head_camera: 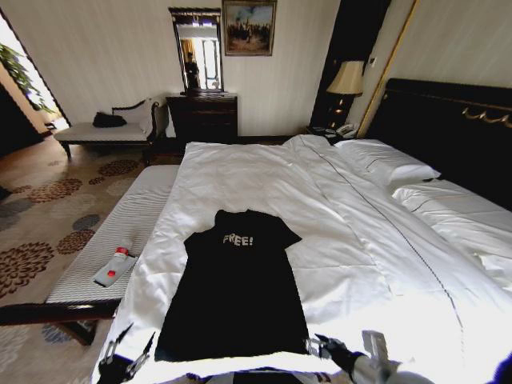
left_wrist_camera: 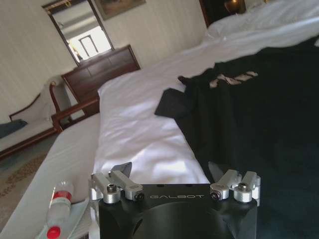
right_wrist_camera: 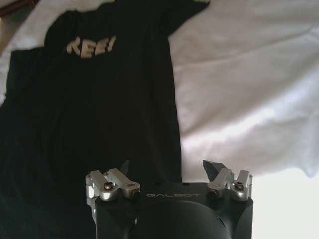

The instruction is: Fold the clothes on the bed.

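Where the white duvet runs down to the near edge of the bed [head_camera: 376, 240], the black T-shirt [head_camera: 236, 288] lies flat, face up, collar toward the far end and hem toward the near edge. White "FREE!" lettering [head_camera: 238, 239] crosses the chest. Both short sleeves lie spread out to the sides; in the left wrist view the left sleeve [left_wrist_camera: 172, 103] lies as a dark flap on the white cover.

Left pincer [head_camera: 126, 352]: at the near left corner of the shirt, just off the hem, over the duvet edge. Fingers spread wide, nothing between them. Right pincer [head_camera: 320, 346]: at the near right corner of the hem, over the line where black cloth meets white duvet. Fingers likewise spread wide, holding nothing; whether either touches the fabric cannot be told.

Left of the bed, a striped bench [head_camera: 112, 240] runs alongside, carrying a small plastic bottle with a red cap [head_camera: 120, 254] on a grey flat item [head_camera: 112, 274]. Far wall: dark dresser [head_camera: 202, 118] under a mirror [head_camera: 197, 50], pale chaise [head_camera: 108, 132] to its left, lit lamp [head_camera: 347, 78] beside the dark headboard [head_camera: 448, 128].
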You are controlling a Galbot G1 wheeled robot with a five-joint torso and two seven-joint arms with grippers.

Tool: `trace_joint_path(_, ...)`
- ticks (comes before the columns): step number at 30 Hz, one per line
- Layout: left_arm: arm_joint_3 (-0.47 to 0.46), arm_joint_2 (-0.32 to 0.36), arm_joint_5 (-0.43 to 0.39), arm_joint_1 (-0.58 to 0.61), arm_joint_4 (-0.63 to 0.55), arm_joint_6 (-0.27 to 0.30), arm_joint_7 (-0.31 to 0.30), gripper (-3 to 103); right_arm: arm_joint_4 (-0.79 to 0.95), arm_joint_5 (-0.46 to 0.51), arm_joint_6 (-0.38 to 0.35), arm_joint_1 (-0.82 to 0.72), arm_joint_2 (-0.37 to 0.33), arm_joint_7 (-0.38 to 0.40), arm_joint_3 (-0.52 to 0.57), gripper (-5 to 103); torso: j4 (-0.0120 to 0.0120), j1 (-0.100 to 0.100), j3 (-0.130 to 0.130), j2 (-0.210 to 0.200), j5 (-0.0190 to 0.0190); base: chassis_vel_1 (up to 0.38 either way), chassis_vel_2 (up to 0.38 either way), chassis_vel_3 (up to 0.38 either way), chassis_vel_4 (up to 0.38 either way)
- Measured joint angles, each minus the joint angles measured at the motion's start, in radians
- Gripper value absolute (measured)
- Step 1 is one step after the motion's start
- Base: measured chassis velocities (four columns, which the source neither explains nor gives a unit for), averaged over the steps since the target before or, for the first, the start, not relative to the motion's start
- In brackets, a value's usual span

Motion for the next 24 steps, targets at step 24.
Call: trace_joint_path(24, 0.198, 0.078, -0.182, -0.401, -0.016, 0.243, -0.069, 100, -0.641, 0.523, 0.022, 0.887, -0.122, 0.02, -0.123, 100, -0.0004, 0.0, 0.0, 0.0, -0.0003, 0.0, 0.0, 0.0, 0.0)
